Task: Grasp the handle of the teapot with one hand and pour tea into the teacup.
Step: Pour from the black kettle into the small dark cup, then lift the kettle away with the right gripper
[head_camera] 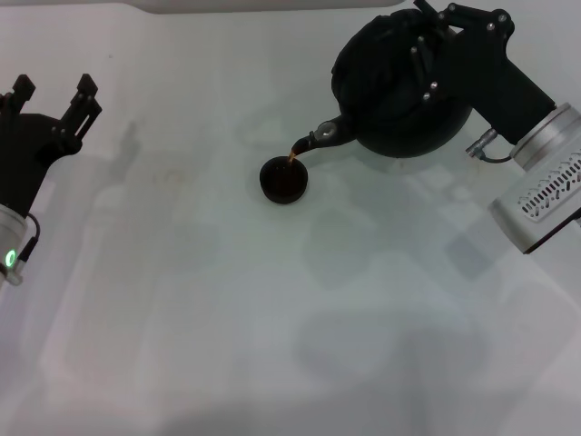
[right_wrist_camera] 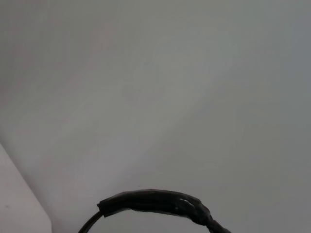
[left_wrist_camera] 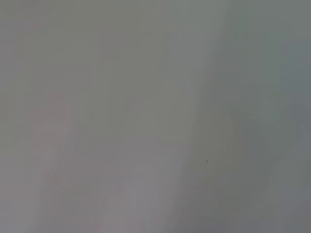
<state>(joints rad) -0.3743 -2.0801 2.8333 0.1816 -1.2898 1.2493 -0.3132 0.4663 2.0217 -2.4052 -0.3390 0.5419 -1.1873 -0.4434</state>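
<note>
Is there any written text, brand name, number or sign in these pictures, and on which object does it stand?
No readable text, brand, number or sign in any view.
Teapot, held tilted by the right gripper: plain black, no marking.
Teacup: plain black, no marking.
Right arm's white housing: a row of dark slots, not letters.
Left gripper, idle at the left edge: no label; only a green light on its wrist.
Table: no print.
</note>
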